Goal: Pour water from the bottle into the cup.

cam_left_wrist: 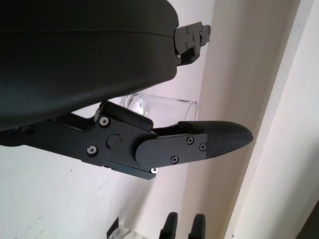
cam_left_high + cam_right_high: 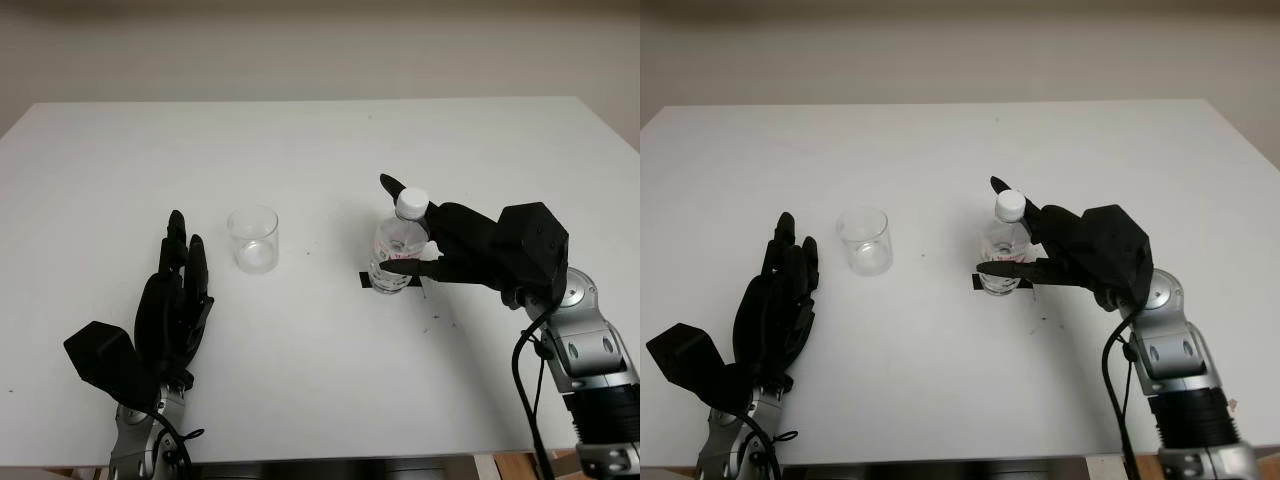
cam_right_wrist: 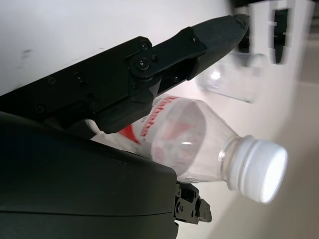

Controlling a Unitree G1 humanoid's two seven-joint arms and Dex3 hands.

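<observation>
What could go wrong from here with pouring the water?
The white cap is on the bottle, so tipping it now would pour nothing. The right hand wraps around the upright bottle; a loose hold could tip it. The cup stands unheld beside the open left hand and could get knocked.

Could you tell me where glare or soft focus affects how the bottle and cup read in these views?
Right wrist view: the bottle has a glowing, overexposed white cap, and the cup behind is soft. Left wrist view: the cup is pale against the bright table. Left eye view: even light, with the right hand around the bottle.
</observation>
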